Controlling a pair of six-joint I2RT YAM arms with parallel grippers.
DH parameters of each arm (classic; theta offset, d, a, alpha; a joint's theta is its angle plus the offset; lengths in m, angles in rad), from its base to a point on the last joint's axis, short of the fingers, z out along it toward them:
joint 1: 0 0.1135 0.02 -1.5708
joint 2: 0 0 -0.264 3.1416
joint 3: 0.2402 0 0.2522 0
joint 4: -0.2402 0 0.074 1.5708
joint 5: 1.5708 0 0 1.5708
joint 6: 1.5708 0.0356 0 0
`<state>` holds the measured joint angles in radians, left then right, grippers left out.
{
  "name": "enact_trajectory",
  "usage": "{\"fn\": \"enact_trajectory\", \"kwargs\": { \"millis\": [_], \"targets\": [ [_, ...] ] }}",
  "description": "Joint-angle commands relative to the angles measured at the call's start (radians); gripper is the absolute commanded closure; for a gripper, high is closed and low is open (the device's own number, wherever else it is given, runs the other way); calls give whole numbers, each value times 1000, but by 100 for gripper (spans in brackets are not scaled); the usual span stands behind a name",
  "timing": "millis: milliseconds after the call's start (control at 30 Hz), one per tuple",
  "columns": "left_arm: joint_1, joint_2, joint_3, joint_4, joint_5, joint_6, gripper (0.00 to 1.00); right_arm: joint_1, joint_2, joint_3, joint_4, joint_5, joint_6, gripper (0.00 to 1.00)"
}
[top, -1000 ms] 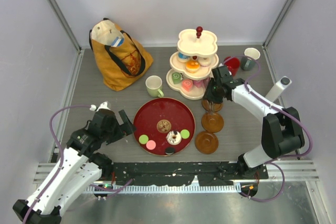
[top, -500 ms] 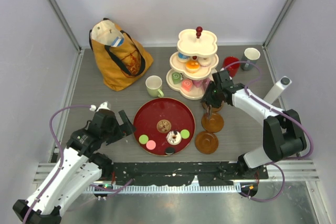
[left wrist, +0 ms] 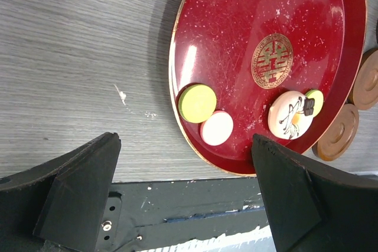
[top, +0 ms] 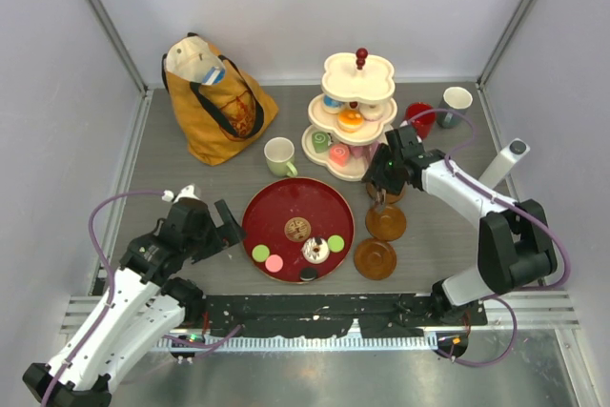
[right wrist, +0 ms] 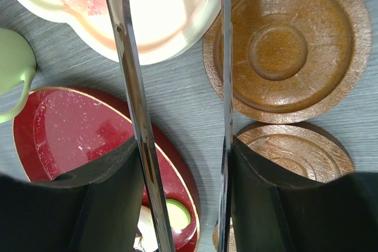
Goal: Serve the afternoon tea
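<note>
Several toy pastries lie on the dark-red tray (top: 286, 207): a green macaron (top: 260, 253), a pink one (top: 274, 262), a white donut (top: 315, 251). More pastries sit on the three-tier stand (top: 353, 116). The pale green mug (top: 279, 155) stands left of the stand; the red mug (top: 419, 117) and grey-blue mug (top: 455, 105) stand to its right. My right gripper (top: 386, 173) is half open around metal tongs (right wrist: 133, 104), whose tips reach over the stand's bottom tier (right wrist: 171, 22). My left gripper (left wrist: 186, 199) is open and empty, left of the tray (left wrist: 236, 28).
Three wooden saucers (top: 386, 222) (top: 375, 259) (top: 385, 193) lie right of the tray, below the right gripper. A mustard-yellow tote bag (top: 214, 102) stands at the back left. Walls enclose the table on three sides.
My right gripper with the tongs has barely moved. The left arm has not moved.
</note>
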<state>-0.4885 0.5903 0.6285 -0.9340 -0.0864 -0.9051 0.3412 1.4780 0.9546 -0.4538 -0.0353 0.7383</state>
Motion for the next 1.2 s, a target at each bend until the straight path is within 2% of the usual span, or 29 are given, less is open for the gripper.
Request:
{"fn": "enact_trajectory", "kwargs": {
  "millis": [0,367,700,900,1167],
  "targets": [
    [5,-7,43,8,-19,15,0,4,-71,64,-32,78,-20,42],
    [4,-7,50,9,-19,17,0,2,-139,72,-66,107,-63,41],
    [5,-9,54,4,-19,17,1,2,-30,107,-63,49,-96,41],
    [5,-11,53,11,-21,15,0,2,4,139,-88,94,-116,40],
    [4,19,48,35,-16,20,1,4,-28,127,-124,144,-135,39]
  ]
}}
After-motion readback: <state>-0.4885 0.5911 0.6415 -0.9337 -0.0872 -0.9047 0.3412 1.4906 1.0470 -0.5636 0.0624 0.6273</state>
